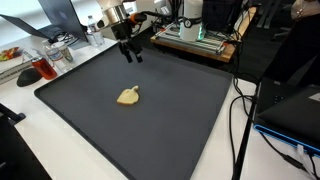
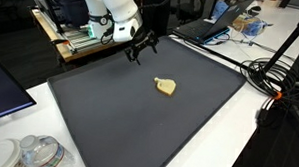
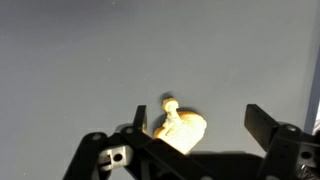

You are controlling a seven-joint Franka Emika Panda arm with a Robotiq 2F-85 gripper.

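A small tan, pear-shaped object (image 1: 128, 96) with a short stem lies on the dark grey mat (image 1: 90, 80). It also shows in an exterior view (image 2: 165, 86) and in the wrist view (image 3: 180, 128). My gripper (image 1: 131, 52) hangs in the air above the mat's far edge, well apart from the object; it also shows in an exterior view (image 2: 140, 51). Its fingers are spread open and hold nothing. In the wrist view the open fingers (image 3: 200, 125) frame the object far below.
A wooden bench with equipment (image 1: 195, 40) stands behind the mat. Glass jars and a red item (image 1: 45, 68) sit beside the mat. Cables (image 2: 275, 73) run over the white table. A laptop (image 2: 207, 25) sits at the back.
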